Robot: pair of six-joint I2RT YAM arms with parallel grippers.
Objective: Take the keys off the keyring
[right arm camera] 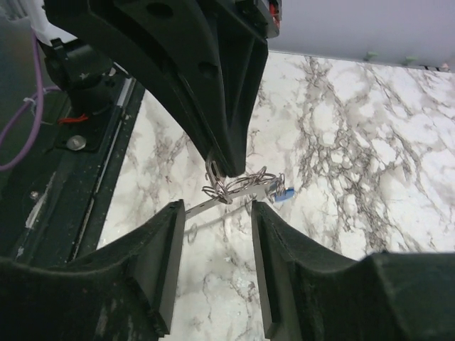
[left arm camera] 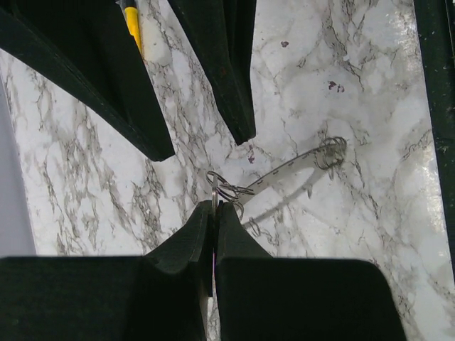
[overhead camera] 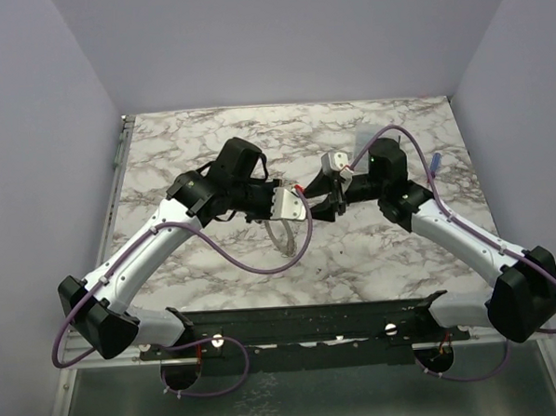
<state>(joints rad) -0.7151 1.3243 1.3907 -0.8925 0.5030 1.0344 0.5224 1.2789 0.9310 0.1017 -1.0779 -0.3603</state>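
Above the marble table the two arms meet in mid-air. The left gripper is pinched tight on one end of the keyring, whose flat band shows edge-on and appears lifted off the surface, while the right gripper faces it with jaws apart and nothing between them. The step in hand looks like picking off a key, so the right arm would do best to ease forward and close only on the small wire loops, not on the band. It should then pull along the loop, because a sideways tug could twist the ring out of the left pinch.
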